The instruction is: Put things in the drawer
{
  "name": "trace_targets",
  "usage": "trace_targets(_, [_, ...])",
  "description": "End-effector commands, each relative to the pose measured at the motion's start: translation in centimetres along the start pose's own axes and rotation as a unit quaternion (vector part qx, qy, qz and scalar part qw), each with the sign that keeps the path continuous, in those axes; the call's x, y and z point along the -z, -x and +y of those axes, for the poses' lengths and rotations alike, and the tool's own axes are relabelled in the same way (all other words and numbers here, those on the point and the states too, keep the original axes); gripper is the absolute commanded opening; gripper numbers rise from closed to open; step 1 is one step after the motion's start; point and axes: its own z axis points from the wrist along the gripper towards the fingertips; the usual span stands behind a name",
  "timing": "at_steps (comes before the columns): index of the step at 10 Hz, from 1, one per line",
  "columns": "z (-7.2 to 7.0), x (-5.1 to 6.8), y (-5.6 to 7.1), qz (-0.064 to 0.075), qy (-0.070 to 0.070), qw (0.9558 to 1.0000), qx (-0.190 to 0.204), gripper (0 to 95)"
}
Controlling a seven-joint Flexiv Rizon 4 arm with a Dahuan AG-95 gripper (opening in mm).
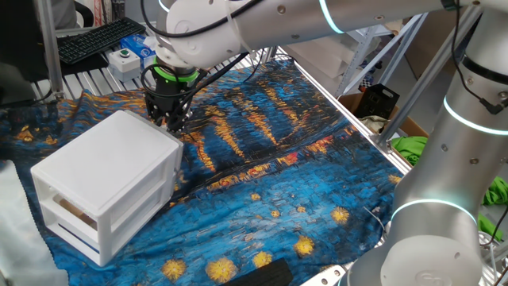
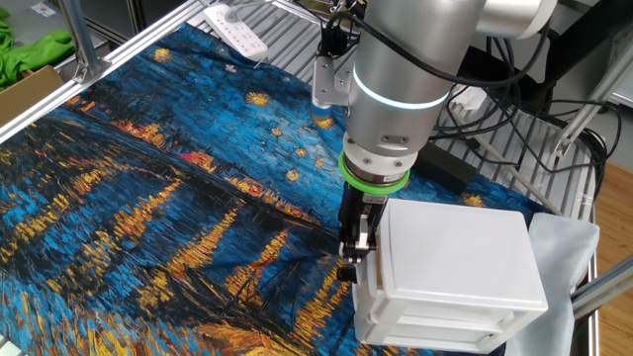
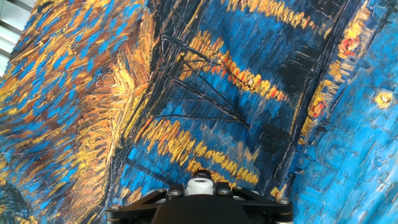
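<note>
The white two-drawer cabinet (image 1: 111, 171) stands at the left of the painted cloth. Its upper drawer (image 1: 70, 208) faces the far right, and a pale tan shape shows in the cabinet's open back. My gripper (image 1: 172, 125) hangs about level with the cabinet's top, just behind its far corner, pointing down. In the other fixed view the gripper (image 2: 351, 267) is right against the cabinet's (image 2: 455, 257) side. Its black fingers stand close together, and I cannot make out whether anything is between them. The hand view shows only cloth and the gripper's body, not the fingertips.
A blue and orange painted cloth (image 3: 205, 87) covers the table. A keyboard (image 1: 99, 40) and a small white-and-blue box (image 1: 131, 54) lie beyond the cloth. A power strip (image 2: 237, 30) sits on the metal rails. Green fabric (image 1: 414, 148) and a cardboard box lie off the table's right.
</note>
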Motion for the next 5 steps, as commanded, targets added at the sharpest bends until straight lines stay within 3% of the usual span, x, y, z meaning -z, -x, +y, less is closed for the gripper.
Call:
trace_targets(1, [-0.02, 0.02, -0.13, 0.000, 0.001, 1.0000, -0.001, 0.0])
trace_targets(5, [-0.20, 0.00, -0.47, 0.003, 0.005, 1.0000, -0.007, 0.0])
